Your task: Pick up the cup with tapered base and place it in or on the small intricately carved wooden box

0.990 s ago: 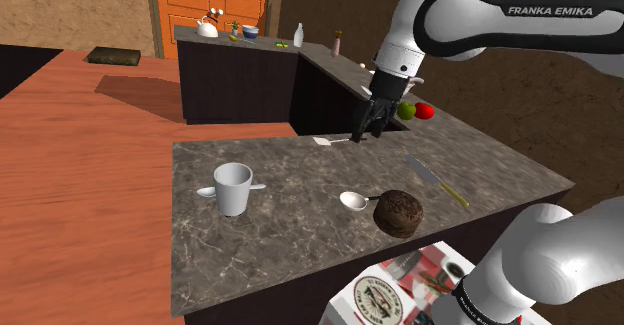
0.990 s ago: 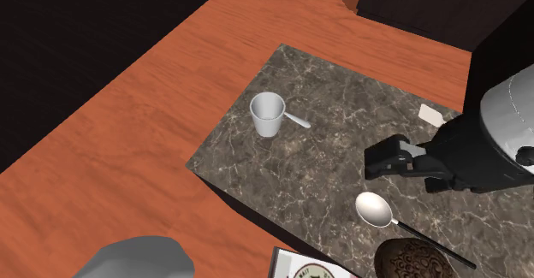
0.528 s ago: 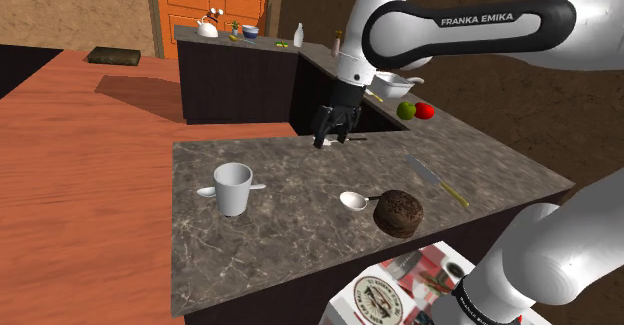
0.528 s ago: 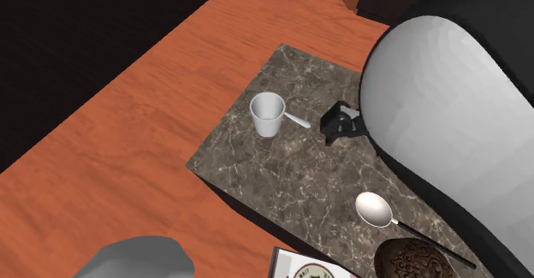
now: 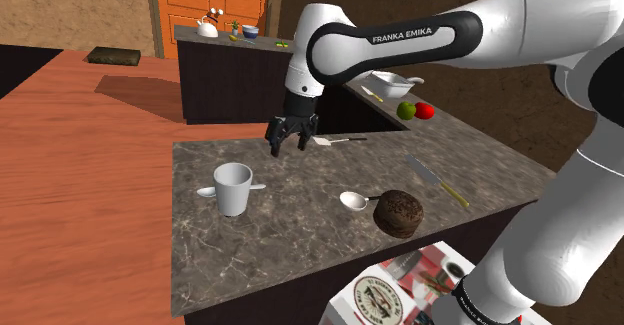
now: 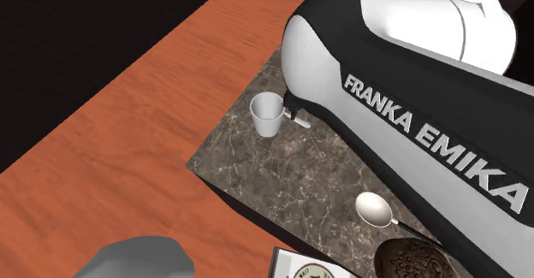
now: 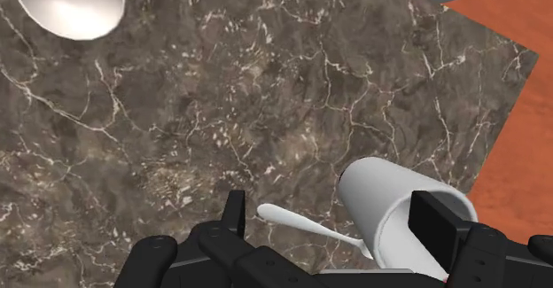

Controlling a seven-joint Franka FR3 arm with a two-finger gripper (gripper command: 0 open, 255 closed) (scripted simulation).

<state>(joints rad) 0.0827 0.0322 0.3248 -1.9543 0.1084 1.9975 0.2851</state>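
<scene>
A white cup (image 5: 233, 186) that narrows toward its base stands upright on the dark marble counter (image 5: 290, 238), with a white spoon (image 5: 206, 191) lying under or behind it. The round, dark, carved box (image 5: 398, 212) sits near the counter's front right. My black gripper (image 5: 289, 143) hangs open just above the counter, behind the cup and to the shoulder view's right of it. In the wrist view the cup (image 7: 390, 208) lies ahead between the spread fingers (image 7: 234, 217), closer to one of them, untouched. The arm hides most of the second exterior view; cup (image 6: 267, 114) and box (image 6: 409, 261) show there.
A metal spoon (image 5: 352, 200) lies beside the box, a knife (image 5: 437, 181) to its right, a spatula at the back edge. Apples (image 5: 415, 110) and a bowl (image 5: 397, 81) are on the adjoining counter. The cup is close to the counter's left edge above an orange floor (image 5: 80, 173).
The arm has swung toward the shoulder view's left, carrying the gripper from the counter's back right to a spot near the cup. The fingers stayed open; nothing on the counter moved.
</scene>
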